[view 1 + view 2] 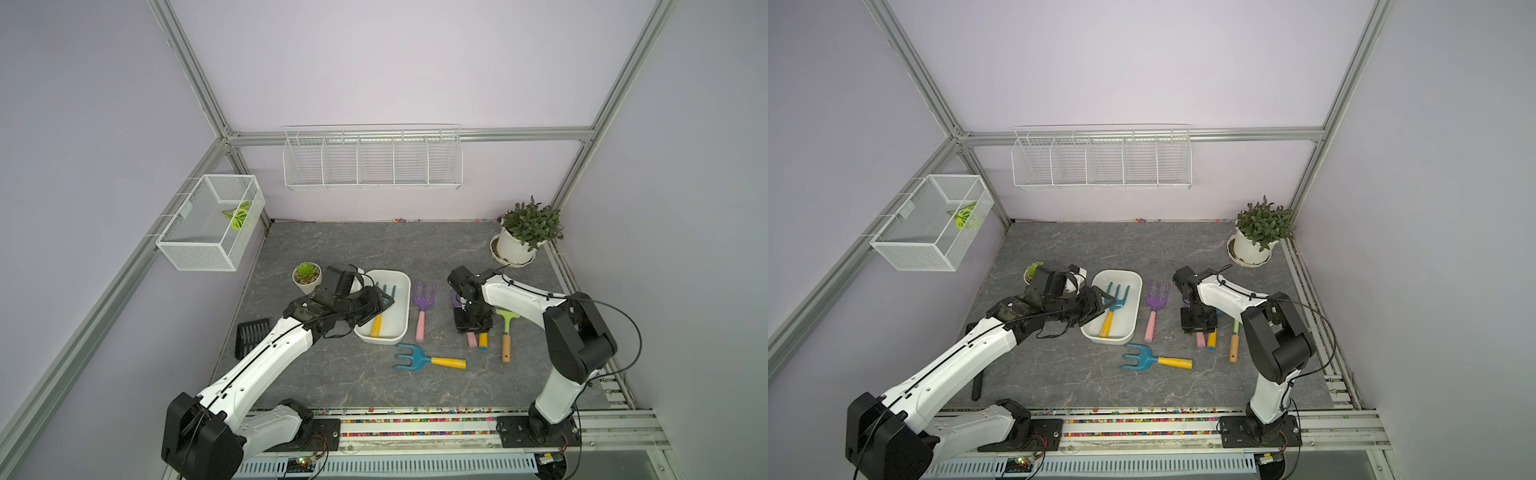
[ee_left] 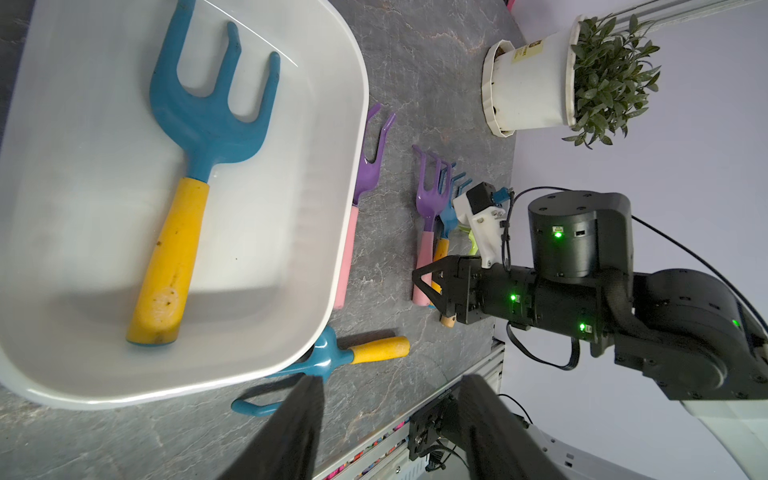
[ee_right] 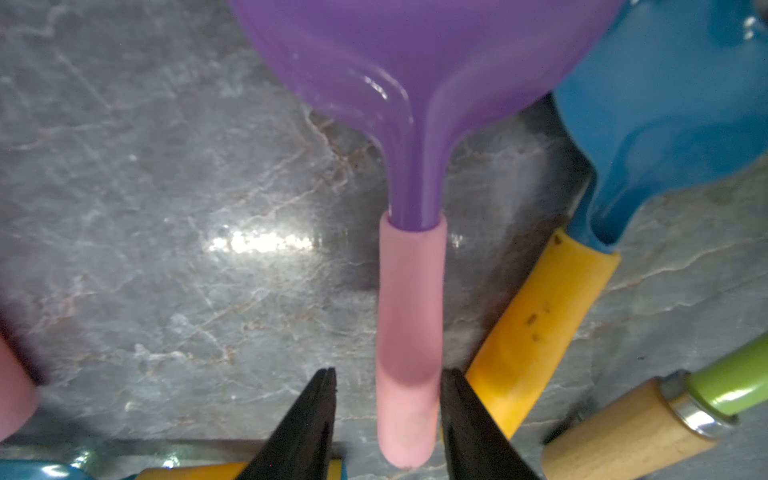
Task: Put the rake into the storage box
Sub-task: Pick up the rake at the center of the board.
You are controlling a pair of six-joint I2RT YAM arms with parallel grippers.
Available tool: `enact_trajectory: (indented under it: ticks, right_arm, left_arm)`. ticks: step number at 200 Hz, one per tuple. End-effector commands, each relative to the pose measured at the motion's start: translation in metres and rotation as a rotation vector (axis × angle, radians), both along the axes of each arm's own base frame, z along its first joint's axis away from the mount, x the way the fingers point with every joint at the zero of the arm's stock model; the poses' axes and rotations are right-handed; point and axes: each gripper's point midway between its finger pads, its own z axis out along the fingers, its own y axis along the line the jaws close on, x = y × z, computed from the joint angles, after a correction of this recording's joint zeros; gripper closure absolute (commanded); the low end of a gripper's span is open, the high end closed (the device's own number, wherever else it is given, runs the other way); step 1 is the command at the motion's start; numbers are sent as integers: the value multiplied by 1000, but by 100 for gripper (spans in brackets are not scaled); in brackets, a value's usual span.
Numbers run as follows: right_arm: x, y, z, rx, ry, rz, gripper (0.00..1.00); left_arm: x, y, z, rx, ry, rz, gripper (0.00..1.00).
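1. The step in hand is the grasp. The right pincer (image 3: 389,371) stands spread astride the pink handle of a purple rake (image 3: 409,316). This rake lies on the desk (image 1: 353,249) at 3 o'clock of the storage box (image 1: 395,316). A gap shows on one side, so nothing is pinched yet.
2. The left pincer (image 2: 392,380) hovers spread and empty at the box's 9 o'clock rim.
3. Next, I judge, the right pincer must close, lift clear of the neighbouring blue rake (image 3: 540,324), carry toward 9 o'clock and lower into the box.
4. Count:
   - Three blue rakes: the neighbour, the boxed blue rake (image 1: 1115,303) and the front blue rake (image 1: 424,359) at the box's 5 o'clock.
   - Two purple rakes: the second purple rake (image 1: 423,303) lies just beside the box.
   - One green tool (image 1: 506,332).
   - One storage box.
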Motion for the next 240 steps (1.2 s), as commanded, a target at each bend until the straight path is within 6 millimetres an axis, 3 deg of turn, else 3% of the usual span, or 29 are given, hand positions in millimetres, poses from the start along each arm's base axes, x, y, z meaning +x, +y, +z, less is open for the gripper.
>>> enact_trajectory:
  ticks: [1, 42, 133, 178, 240]
  right_arm:
    - [3, -5, -8, -29, 9, 5, 53]
    - [6, -2, -15, -26, 22, 8, 57]
    - [10, 13, -17, 15, 26, 7, 84]
    - [15, 13, -1, 26, -14, 0, 100]
    - [20, 12, 44, 117, -115, -39, 100]
  left_arm:
    - [6, -2, 13, -11, -30, -6, 43]
    - [2, 2, 14, -3, -36, -2, 43]
    - [1, 5, 11, -6, -31, 3, 43]
    - [1, 7, 12, -5, -33, 6, 43]
    - [2, 6, 13, -13, -34, 3, 43]
